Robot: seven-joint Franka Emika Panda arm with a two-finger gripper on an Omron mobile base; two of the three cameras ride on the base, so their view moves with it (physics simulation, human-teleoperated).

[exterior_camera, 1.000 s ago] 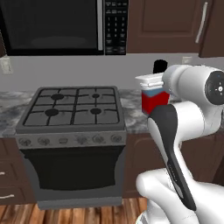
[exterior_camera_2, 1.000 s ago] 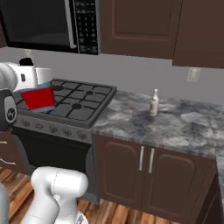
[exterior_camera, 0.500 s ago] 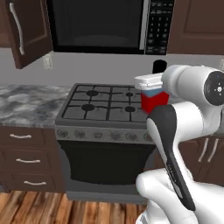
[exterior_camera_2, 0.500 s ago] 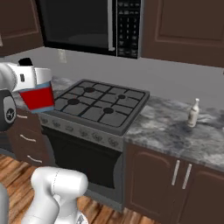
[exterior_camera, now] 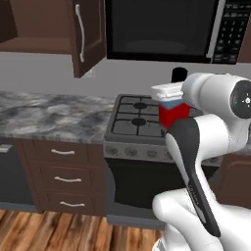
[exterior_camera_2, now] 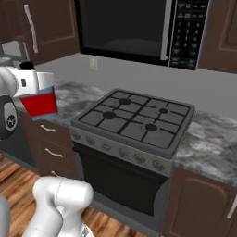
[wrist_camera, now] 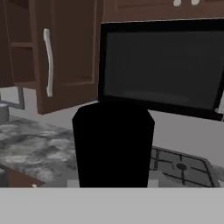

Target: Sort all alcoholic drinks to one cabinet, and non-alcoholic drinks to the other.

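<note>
Soft, even rendered light is filling all three views, casting no hard shadows. The microwave (exterior_camera: pixel 162 29) door is showing a faint pale reflection. The wall cabinet (wrist_camera: pixel 65 52) is looking dim. Every picture is appearing slightly blurred, and the black cap (wrist_camera: pixel 113 144) is reading as a featureless dark mass.

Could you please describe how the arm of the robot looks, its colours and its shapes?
The arm has glossy white rounded shells with a dark band along one link. Its big round joint carries a dark cap with a small green dot. In the right base view another round joint shows a dark grey cap.
</note>
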